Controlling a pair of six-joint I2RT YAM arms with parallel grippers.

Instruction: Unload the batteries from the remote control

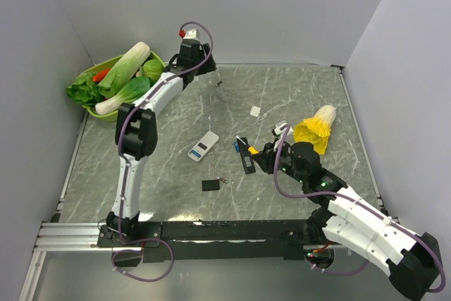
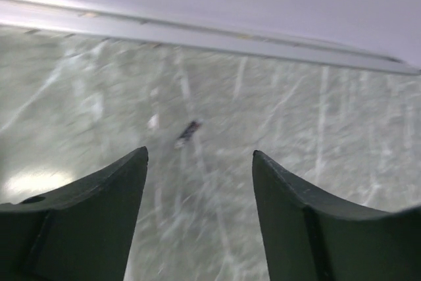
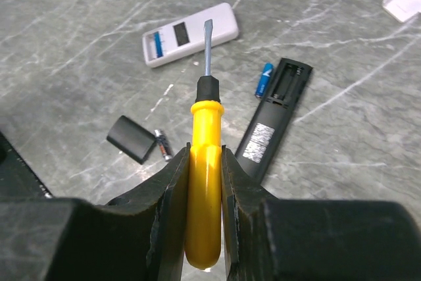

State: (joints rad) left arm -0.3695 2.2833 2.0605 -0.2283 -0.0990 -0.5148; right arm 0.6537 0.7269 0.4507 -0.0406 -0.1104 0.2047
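While left tool (image 2: 200,159) stands open, right tool (image 3: 205,157) clamps a screwdriver (image 3: 206,120).

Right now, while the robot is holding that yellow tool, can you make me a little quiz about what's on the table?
1. True or false: the right end effector is shut on the yellow screwdriver.
2. Where is the blue battery compared with the black remote? A inside it; B beside it on the table; C on top of it.
3. How many remotes can you count on the table?
Key: 1 true; 2 B; 3 two, the black one and the white remote.
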